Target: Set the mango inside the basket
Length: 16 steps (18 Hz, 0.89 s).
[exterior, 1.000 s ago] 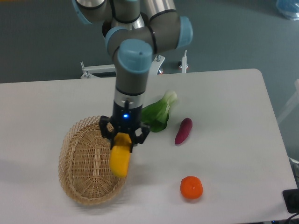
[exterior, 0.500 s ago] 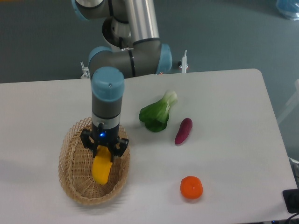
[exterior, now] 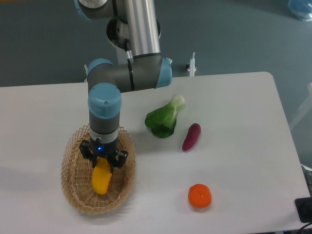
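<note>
The yellow-orange mango (exterior: 101, 178) hangs lengthwise inside the oval tan wicker basket (exterior: 73, 187) at the table's front left. My gripper (exterior: 103, 162) is shut on the mango's upper end, directly over the basket's middle. The mango's lower tip is down near the basket floor; whether it touches I cannot tell. The arm's wrist hides the basket's far rim.
A green leafy vegetable (exterior: 165, 118) lies right of the basket. A purple sweet potato (exterior: 191, 137) lies beside it, and a round orange (exterior: 200, 196) sits near the front edge. The table's right edge runs down at the far right.
The gripper has carried the mango leftward from the basket's right rim to over its middle and lowered it into the basket.
</note>
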Tool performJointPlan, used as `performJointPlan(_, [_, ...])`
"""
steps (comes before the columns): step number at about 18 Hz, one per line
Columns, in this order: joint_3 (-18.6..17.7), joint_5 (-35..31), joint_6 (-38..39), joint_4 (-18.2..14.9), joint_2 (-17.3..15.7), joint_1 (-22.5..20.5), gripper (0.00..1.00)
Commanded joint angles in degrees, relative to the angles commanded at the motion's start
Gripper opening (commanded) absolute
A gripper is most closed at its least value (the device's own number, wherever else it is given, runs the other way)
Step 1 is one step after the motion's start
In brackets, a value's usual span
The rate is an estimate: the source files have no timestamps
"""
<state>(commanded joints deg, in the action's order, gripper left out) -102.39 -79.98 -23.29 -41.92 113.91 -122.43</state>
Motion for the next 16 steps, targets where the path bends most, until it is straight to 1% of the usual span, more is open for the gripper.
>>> performJointPlan(2, [-0.1,0.0,0.0,0.0,0.0,0.0,0.79])
performJointPlan(3, [0.1,-0.1,-0.1,0.1,-0.2,0.0,0.95])
performJointPlan(4, [0.2,-0.3,-0.2,0.1,-0.3,0.0,1.00])
performJointPlan(8, [0.4,-0.3,-0.2,0.2,-1.2,0.0,1.00])
performJointPlan(10, [2.4,-1.1,-0.3,0.1,-2.2,0.0,1.00])
performJointPlan(12, [3.0,-3.7,-0.4,0.1,-3.2,-0.1,1.00])
performJointPlan(14, [4.4,-4.1,-0.4,0.2,-4.0,-0.3,1.00])
performJointPlan(16, [6.8,-4.4,-0.4,-0.3,-4.6,-1.1,1.00])
